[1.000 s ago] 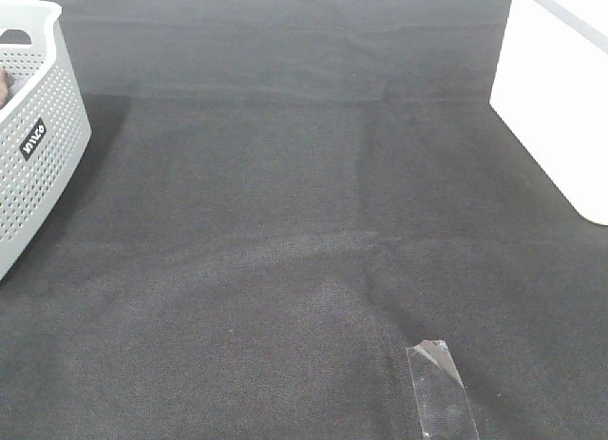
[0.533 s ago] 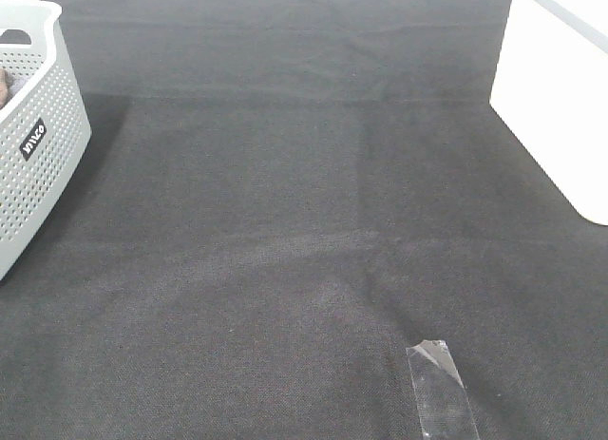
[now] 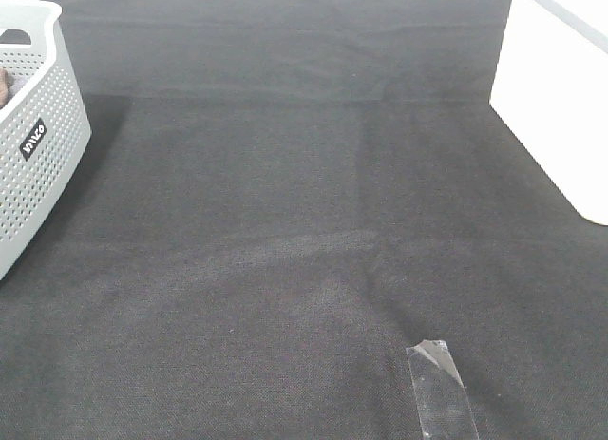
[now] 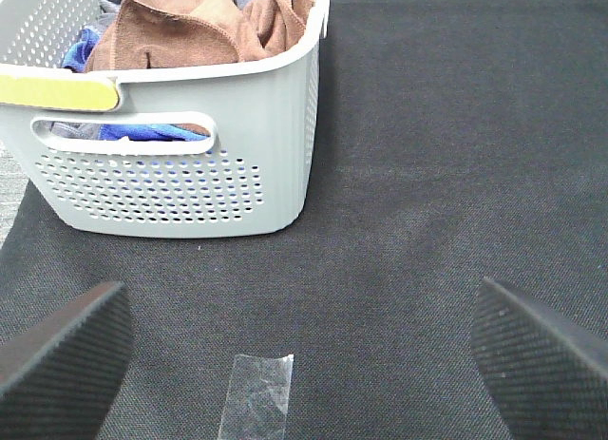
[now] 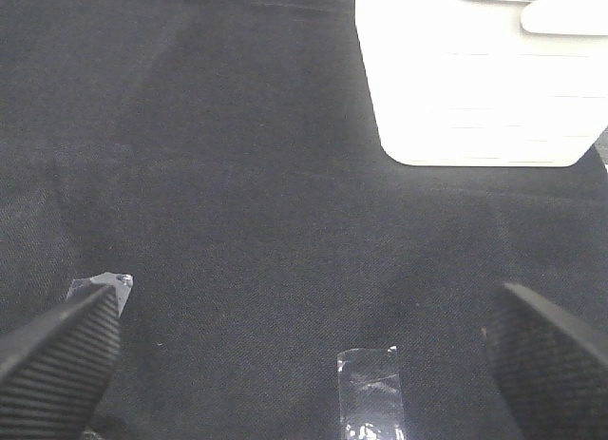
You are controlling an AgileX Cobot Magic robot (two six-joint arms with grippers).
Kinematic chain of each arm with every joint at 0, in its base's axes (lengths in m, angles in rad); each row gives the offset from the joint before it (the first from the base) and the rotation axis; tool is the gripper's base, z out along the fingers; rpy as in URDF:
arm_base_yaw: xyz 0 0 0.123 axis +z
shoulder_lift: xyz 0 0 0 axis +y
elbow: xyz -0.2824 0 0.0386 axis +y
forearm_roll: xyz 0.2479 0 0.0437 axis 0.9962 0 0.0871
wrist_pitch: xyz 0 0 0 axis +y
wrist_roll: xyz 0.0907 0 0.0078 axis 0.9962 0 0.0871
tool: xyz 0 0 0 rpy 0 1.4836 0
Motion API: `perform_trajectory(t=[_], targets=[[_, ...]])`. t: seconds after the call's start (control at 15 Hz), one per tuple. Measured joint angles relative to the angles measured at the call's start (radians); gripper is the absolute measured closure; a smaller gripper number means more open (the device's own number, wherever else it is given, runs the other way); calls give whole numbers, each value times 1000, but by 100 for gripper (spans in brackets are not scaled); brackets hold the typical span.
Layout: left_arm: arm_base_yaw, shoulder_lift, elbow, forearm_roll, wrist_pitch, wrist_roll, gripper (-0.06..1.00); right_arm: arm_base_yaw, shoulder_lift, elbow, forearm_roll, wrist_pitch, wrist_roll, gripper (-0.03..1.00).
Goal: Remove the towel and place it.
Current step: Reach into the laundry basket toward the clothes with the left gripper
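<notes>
The brown towel lies crumpled on top of other cloths inside the grey perforated basket, seen in the left wrist view. My left gripper hovers open over the black cloth just in front of the basket, its fingers spread wide with nothing between them. My right gripper is also open and empty, above the black cloth short of a white container. In the exterior high view only the basket shows at the far left edge; neither gripper appears there.
A black table cloth covers the table. The white container stands at the right edge. Strips of clear tape lie on the cloth, with one tape strip under the left gripper. Blue cloth shows through the basket handle.
</notes>
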Motion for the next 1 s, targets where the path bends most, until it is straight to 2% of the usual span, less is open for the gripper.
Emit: perform_trajectory(t=[1.0], targets=[[0,0,0,0,0,0,3,0,0,0,0,0,1,0]])
